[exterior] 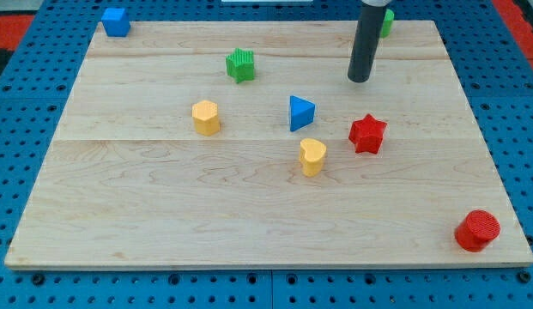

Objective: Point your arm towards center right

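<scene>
My tip is the lower end of a dark rod, at the view's upper right on the wooden board. It touches no block. The red star block lies just below it. The blue triangular block is below and left of the tip. A green block sits partly hidden behind the rod, at the top edge.
A yellow heart-shaped block lies near the centre. A yellow hexagonal block is at centre left. A green star block is at upper centre. A blue cube sits at the top left corner. A red cylinder is at the bottom right corner.
</scene>
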